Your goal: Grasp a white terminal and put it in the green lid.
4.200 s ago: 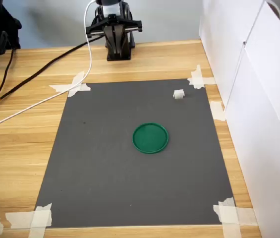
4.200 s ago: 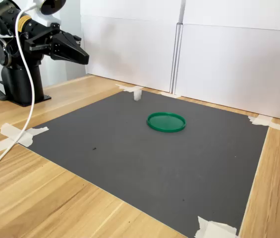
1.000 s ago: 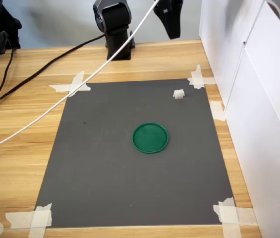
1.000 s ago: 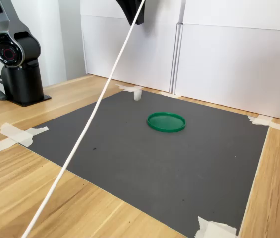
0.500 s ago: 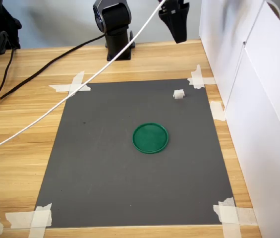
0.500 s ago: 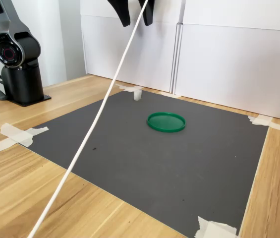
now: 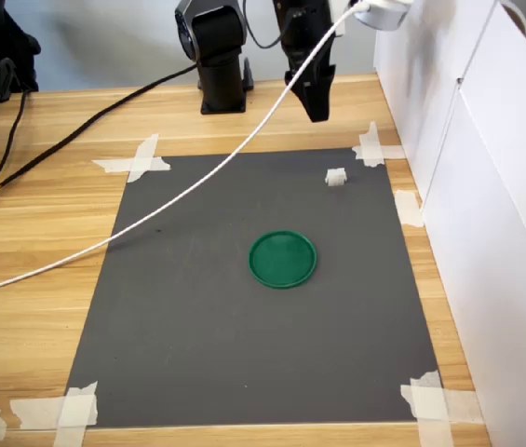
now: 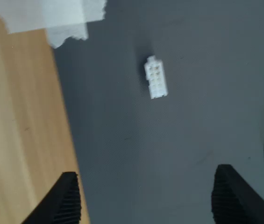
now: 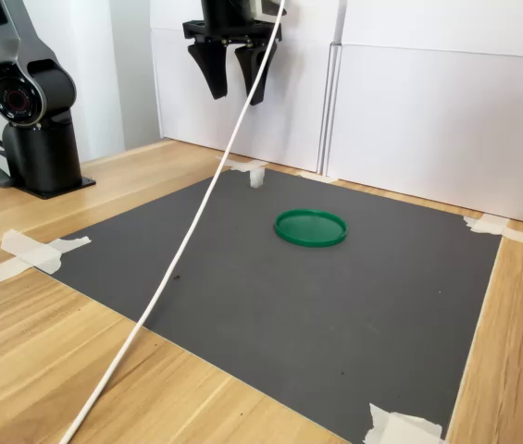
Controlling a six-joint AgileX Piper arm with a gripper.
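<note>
Your first exterior view looks steeply down from above the near edge of the tabletop (image 7: 48, 214), facing the arm base (image 7: 216, 56). Your second exterior view sits low at one side, looking across the dark mat (image 9: 335, 296) toward the white panels (image 9: 428, 120). Both share the mat and the green lid (image 7: 283, 259). Your wrist view looks down, close, past the claw (image 8: 146, 198) at the white terminal (image 8: 155, 84).

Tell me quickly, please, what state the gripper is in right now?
Gripper: open, holding nothing, above the white terminal.
</note>
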